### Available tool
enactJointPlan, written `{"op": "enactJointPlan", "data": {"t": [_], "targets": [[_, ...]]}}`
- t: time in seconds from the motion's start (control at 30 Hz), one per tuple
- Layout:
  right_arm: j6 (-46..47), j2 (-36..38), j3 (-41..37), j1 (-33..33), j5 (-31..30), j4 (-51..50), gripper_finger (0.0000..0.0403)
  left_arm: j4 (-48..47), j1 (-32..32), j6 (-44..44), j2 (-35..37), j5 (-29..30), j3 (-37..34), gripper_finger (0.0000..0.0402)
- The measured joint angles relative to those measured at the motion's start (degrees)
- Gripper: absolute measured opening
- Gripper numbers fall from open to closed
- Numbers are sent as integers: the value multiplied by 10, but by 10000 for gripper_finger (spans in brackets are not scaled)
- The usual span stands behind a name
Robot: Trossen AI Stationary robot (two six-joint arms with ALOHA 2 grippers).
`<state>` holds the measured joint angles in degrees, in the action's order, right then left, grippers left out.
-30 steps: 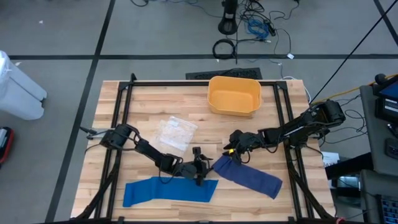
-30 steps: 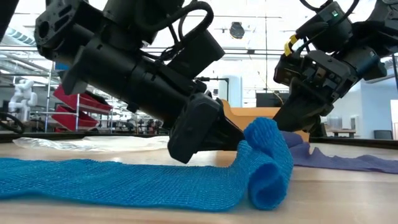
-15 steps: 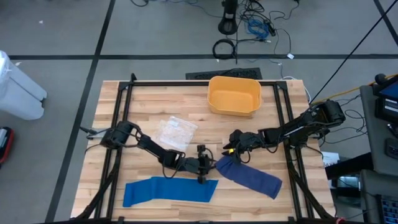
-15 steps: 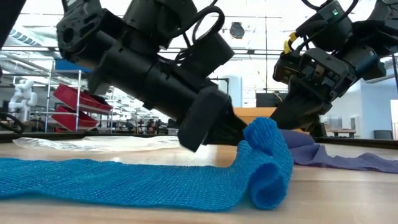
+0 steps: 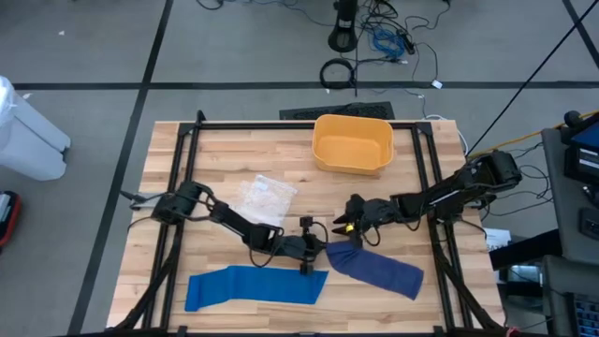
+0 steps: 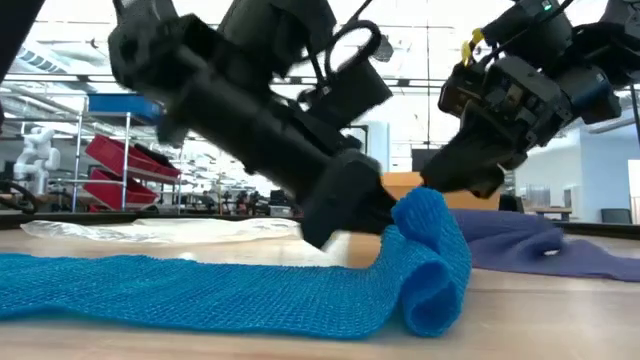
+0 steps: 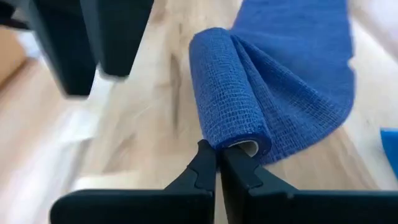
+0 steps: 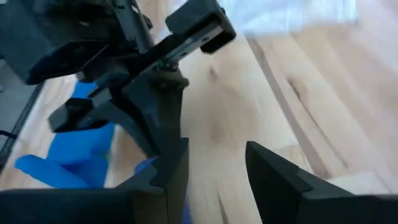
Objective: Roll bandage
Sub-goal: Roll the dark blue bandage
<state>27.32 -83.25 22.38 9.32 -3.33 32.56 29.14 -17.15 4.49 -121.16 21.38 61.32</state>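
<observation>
A dark blue bandage [image 5: 376,268] lies near the table's front right. Its left end is rolled up [image 7: 229,99], and the rest spreads flat on the wood. My left gripper [image 7: 216,158] is shut and slants down low, with its tips at the roll's open end. My right gripper [image 5: 344,227] stands open just beyond the roll, with only bare wood between its fingers [image 8: 214,168]. A light blue bandage [image 5: 253,286] lies flat at the front. Its right end [image 6: 432,268] is curled over. My left gripper's shut fingertips [image 7: 211,163] stand against the near rim of the dark blue roll's open end [image 7: 244,147]. They come slanting down from the table's left, along the roll's axis. I cannot tell whether they touch it or have a layer between them. The roll rests on the table.
A yellow bin [image 5: 353,145] stands at the far middle, and a clear plastic bag [image 5: 264,198] lies left of centre. Black frame rails [image 5: 178,187] run along the table's sides. There is bare wood between the bag and the right arm.
My left gripper has shut and slid toward the table's right edge, up to the dark blue roll's end. My right gripper has risen a little off the dark blue bandage. The light blue bandage lies as before; the dark blue one's rolled end has shifted a little to the right.
</observation>
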Motion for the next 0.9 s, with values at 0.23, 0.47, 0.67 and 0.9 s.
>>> {"op": "enactJointPlan", "data": {"t": [0.23, 0.47, 0.67, 0.9], "targets": [[-64, 92, 0, 30, -13, 60, 144, -151, -10, 17, 115, 61, 0, 6], [-157, 197, 1, 109, -104, 73, 144, -224, -23, 44, 243, 105, 0, 6], [-240, 231, 1, 185, -214, 70, 144, -283, -41, 70, 329, 118, 0, 6], [-198, 178, 1, 205, -234, 69, 158, -298, -47, 85, 391, 135, 0, 5]]}}
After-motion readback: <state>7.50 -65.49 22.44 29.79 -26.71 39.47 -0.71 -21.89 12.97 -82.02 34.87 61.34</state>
